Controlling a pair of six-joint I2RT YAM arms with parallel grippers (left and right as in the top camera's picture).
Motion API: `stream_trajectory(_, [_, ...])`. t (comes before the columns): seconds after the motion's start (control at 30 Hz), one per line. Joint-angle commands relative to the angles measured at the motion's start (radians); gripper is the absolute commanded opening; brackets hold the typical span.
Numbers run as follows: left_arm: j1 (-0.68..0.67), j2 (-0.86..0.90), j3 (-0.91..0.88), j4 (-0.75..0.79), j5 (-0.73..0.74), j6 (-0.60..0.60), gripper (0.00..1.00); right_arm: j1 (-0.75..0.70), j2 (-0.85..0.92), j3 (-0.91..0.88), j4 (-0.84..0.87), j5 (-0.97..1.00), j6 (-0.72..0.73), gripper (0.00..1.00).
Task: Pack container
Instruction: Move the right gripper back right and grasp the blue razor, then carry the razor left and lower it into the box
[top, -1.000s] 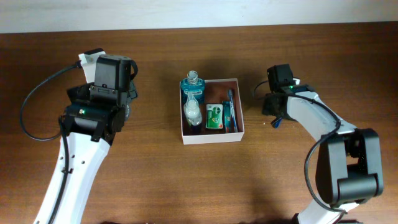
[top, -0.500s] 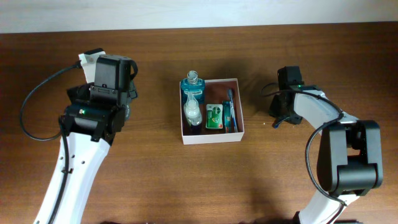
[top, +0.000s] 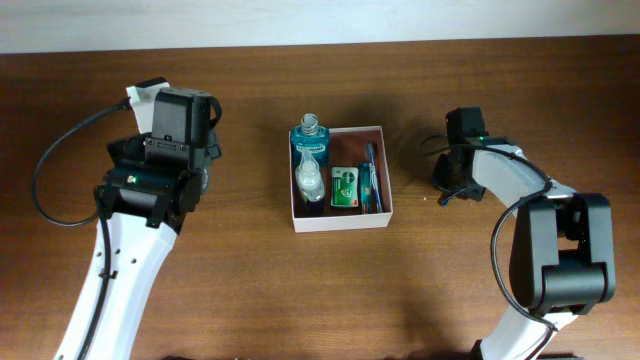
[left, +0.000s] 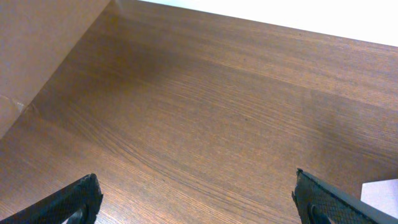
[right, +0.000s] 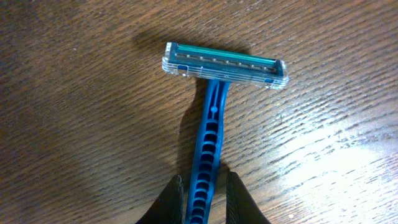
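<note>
though unclear overhead, razor (right: 211, 118) in tool (right: 203, 182)

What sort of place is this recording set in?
Probably a robotics lab bench: a wooden table, left arm and right arm working at it, a box of toiletries, a razor outside it.

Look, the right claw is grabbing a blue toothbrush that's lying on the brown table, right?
Not a toothbrush. The right wrist view shows the right claw grabbing a blue razor by its handle, with the bladed head lying on the brown table.
</note>
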Motion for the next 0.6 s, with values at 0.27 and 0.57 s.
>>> stream_trajectory(0.27, [0.006, 0.002, 0.000, 0.000, -0.014, 0.008, 0.99, -0.007, 0.011, -0.003, -0.008, -0.001, -0.003, 0.04])
stream_trajectory(0.57, [0.006, 0.002, 0.000, 0.000, -0.014, 0.008, 0.99, -0.005, -0.032, 0.059, -0.093, -0.002, -0.121, 0.04])
